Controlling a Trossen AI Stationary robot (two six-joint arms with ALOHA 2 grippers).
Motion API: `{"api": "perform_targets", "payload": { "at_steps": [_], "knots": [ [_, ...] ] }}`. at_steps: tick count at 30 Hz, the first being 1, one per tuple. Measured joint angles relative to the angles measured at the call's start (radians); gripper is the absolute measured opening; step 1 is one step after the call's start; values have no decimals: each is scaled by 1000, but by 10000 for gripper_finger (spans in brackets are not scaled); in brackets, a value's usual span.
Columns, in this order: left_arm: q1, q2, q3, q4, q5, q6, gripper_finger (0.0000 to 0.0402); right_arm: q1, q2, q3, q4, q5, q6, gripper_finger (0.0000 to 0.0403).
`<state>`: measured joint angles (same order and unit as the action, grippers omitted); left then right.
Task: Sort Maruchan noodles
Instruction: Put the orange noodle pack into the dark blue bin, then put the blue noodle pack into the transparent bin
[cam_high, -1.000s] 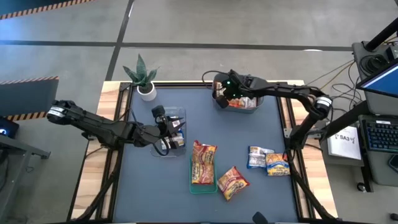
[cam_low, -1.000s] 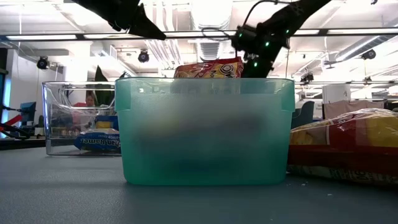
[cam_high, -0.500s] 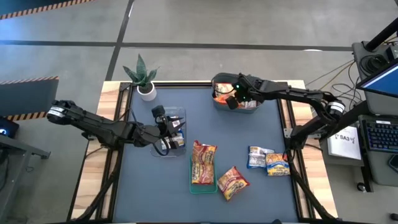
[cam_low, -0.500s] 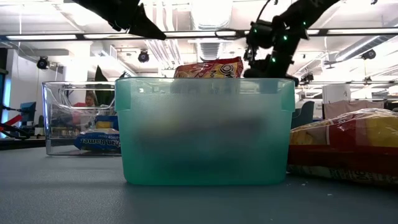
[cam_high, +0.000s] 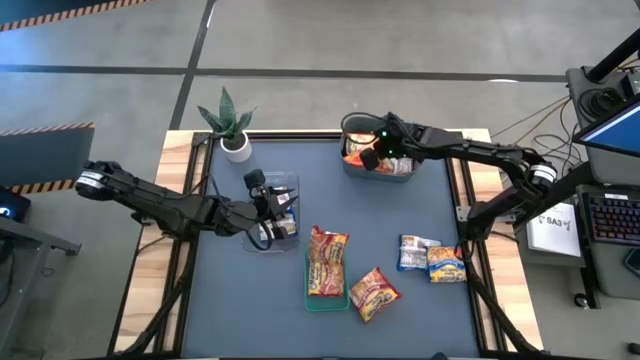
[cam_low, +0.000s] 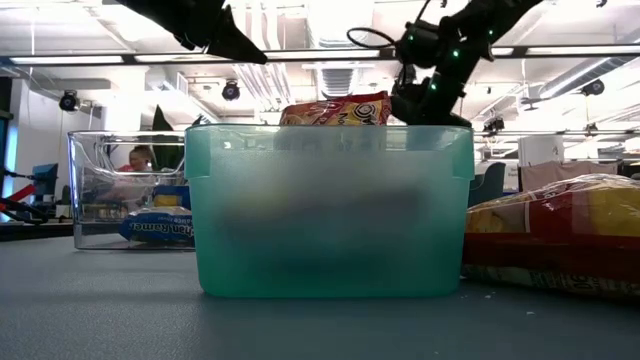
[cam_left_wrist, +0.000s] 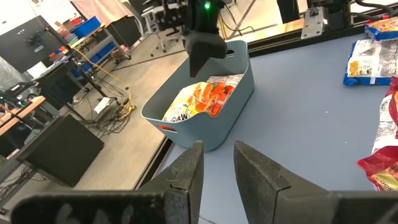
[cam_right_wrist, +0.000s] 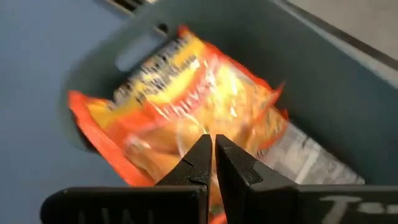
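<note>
1. Teal tub (cam_low: 330, 210), low view: frosted wall blurs the contents into dark shapes. Only the top edge of one orange-red packet (cam_low: 337, 110) shows above the rim.
2. Red and yellow packet (cam_low: 555, 245), low view: cut off by the picture's right edge.
3. Clear bin (cam_low: 125, 190), low view: its right side is hidden behind the teal tub.
4. Blue and yellow packets (cam_left_wrist: 376, 53), left wrist view: cut off by the picture's edge.
5. Silver-grey packet (cam_right_wrist: 314, 162), right wrist view: mostly covered by the orange packet (cam_right_wrist: 186, 118); print on both is blurred.
6. Left gripper (cam_high: 262, 212), high view: too small to tell finger spacing there.
</note>
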<state>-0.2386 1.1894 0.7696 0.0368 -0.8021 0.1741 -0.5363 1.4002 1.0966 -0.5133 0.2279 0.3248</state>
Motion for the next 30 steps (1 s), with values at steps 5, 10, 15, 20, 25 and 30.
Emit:
{"api": "perform_targets", "payload": {
  "at_steps": [5, 10, 15, 20, 25, 30],
  "knots": [
    [0, 0, 0, 0, 0, 0, 70, 34, 16, 6, -3, -2, -2, 12],
    [0, 0, 0, 0, 0, 0, 70, 97, -6, -7, -16, 0, 21, 12],
    [0, 0, 0, 0, 0, 0, 70, 189, -75, 36, -92, 0, 73, 12],
    [0, 0, 0, 0, 0, 0, 70, 313, -149, 101, -190, -65, 167, 12],
    [0, 0, 0, 0, 0, 0, 70, 442, -185, 109, -200, -158, 317, 13],
    [0, 0, 0, 0, 1, -4, 70, 549, -181, 109, -232, -154, 455, 13]
  ]
}}
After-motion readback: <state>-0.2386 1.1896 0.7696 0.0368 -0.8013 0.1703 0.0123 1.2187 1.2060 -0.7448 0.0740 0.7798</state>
